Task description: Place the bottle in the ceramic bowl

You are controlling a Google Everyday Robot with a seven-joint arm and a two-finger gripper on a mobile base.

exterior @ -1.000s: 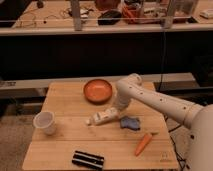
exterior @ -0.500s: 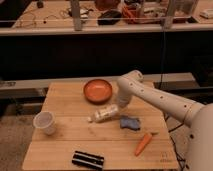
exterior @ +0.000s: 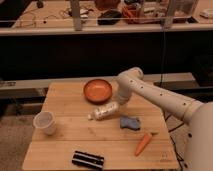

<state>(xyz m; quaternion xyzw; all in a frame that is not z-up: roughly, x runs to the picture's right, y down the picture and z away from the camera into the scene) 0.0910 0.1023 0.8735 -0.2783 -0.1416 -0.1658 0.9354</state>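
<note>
The bottle [exterior: 104, 111] slants just in front of the ceramic bowl [exterior: 97, 90], cap end lowest, its base pinched by the fingers of the gripper [exterior: 118, 105]; a blue object [exterior: 130, 122] and a carrot [exterior: 143, 143] lie on the desk [exterior: 65, 145], farther front-right of the bowl

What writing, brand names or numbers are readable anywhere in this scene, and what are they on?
No text here can be read.
bottle: printed label, too blurred to read.
black object near the front edge of the table: no legible markings.
gripper, at the bottle's right end near the ceramic bowl: no marking visible.
</note>
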